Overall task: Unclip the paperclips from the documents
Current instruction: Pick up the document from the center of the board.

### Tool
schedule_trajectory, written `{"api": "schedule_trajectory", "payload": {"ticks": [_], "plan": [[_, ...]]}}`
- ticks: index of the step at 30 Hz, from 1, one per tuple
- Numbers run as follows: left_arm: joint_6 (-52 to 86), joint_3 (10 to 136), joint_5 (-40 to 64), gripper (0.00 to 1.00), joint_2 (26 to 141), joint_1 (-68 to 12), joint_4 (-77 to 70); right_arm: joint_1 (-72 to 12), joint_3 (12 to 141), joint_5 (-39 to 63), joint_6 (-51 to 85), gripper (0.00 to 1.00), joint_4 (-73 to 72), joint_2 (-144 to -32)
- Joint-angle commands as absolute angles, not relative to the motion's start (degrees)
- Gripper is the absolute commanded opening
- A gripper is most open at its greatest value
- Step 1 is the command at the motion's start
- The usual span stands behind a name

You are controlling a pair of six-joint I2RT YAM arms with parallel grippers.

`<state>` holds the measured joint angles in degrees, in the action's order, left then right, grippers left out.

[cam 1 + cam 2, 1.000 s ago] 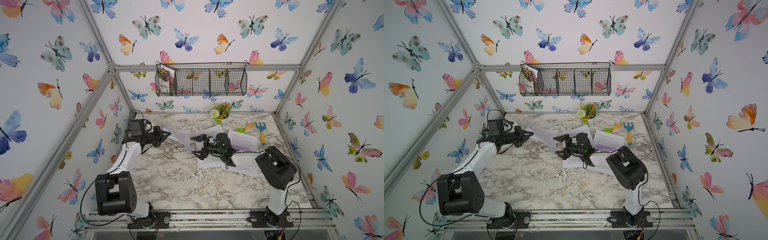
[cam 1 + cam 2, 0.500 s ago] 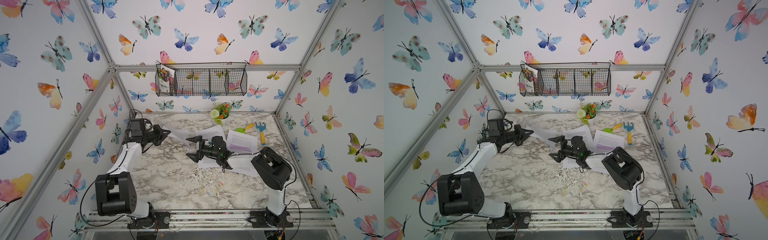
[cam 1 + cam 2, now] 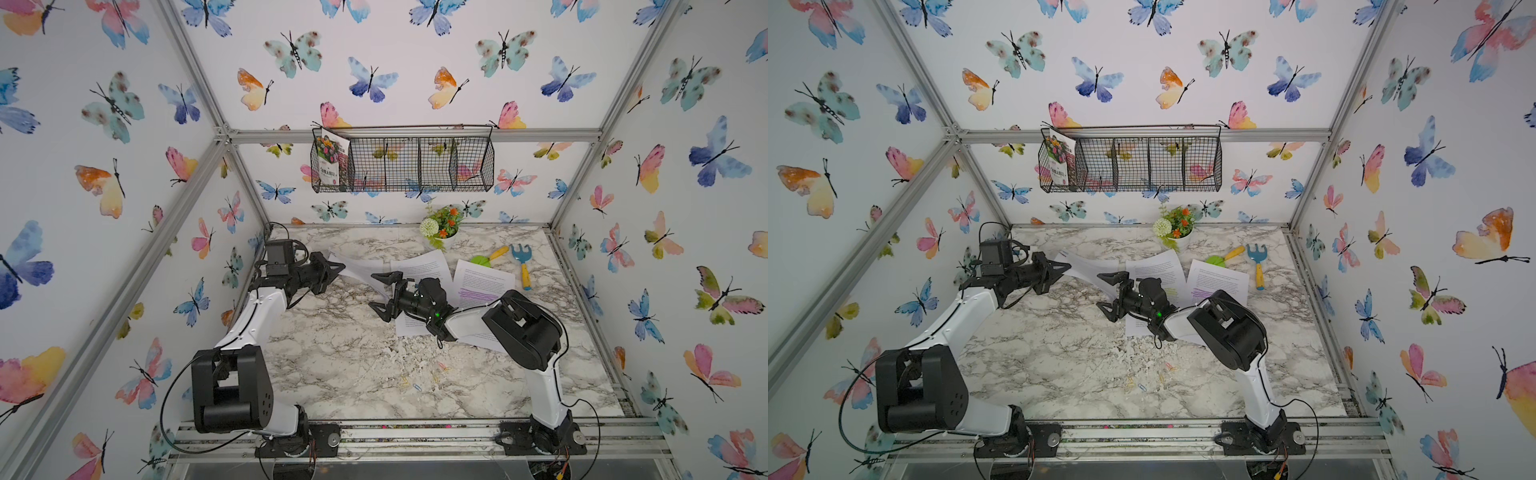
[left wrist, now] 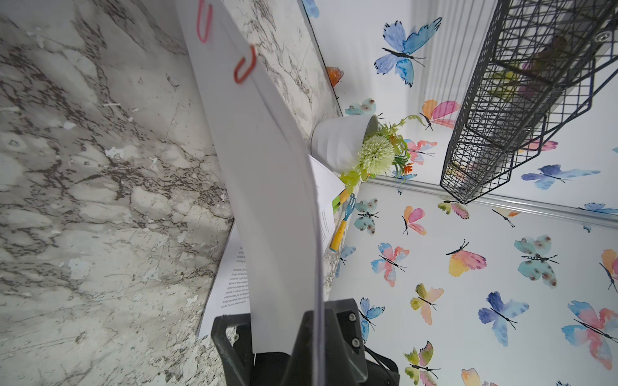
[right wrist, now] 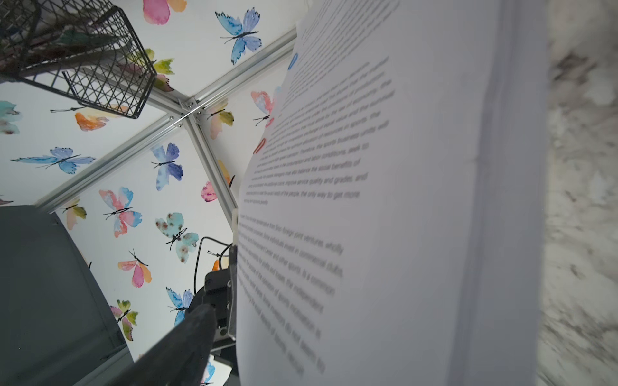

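Left claw [image 3: 338, 268] stays clenched on one document [image 3: 357, 266], lifted off the bench [image 3: 332, 374]. Two red paperclips [image 4: 245, 65] sit far along its edge from that claw. Right claw [image 3: 372, 291], spread wide, has swung in beside the sheet, so I judge plucking comes next.

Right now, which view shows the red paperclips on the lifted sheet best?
Left wrist: both red paperclips sit sharp and close on the lifted sheet's edge. Right wrist shows only blurred red and blue loops peeking past that edge. In both top views the sheet shows, but the clips are too small to tell.
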<state>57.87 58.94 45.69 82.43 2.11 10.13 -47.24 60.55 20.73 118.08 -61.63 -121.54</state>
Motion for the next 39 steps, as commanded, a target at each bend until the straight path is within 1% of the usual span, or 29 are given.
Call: {"api": "schedule_trajectory", "payload": {"ticks": [1, 8, 13, 16, 21, 27, 29, 36, 39], "plan": [[57.1, 57.5, 48.6, 0.00, 79.2, 1.8, 9.8, -47.3, 61.6, 17.3, 135.7, 0.93, -66.6, -124.3], [57.1, 57.5, 51.5, 0.00, 77.2, 1.8, 11.8, -45.1, 57.5, 15.8, 134.6, 0.84, -72.4, -125.7], [56.0, 56.1, 55.1, 0.00, 76.3, 1.8, 13.0, -44.2, 61.8, 17.1, 134.6, 0.76, -77.4, -131.0], [55.5, 55.6, 56.7, 0.00, 75.6, 1.8, 13.4, -44.2, 65.0, 17.0, 135.9, 0.75, -80.6, -134.1], [55.3, 55.4, 58.7, 0.00, 74.3, 1.8, 14.1, -43.1, 64.3, 16.4, 135.3, 0.71, -80.9, -134.5], [55.2, 54.5, 60.5, 0.00, 72.4, 1.7, 14.4, -41.3, 64.8, 16.8, 134.3, 0.61, -83.4, -136.3], [55.2, 53.8, 61.1, 0.00, 71.4, 1.6, 14.8, -40.9, 65.8, 17.0, 134.3, 0.59, -84.4, -137.3], [54.7, 52.6, 61.9, 0.00, 69.3, 1.7, 15.9, -39.3, 65.9, 18.2, 134.1, 0.59, -87.3, -138.3], [54.5, 53.0, 62.3, 0.00, 69.1, 1.7, 16.1, -38.9, 66.5, 19.3, 133.8, 0.55, -87.5, -138.9]]}}
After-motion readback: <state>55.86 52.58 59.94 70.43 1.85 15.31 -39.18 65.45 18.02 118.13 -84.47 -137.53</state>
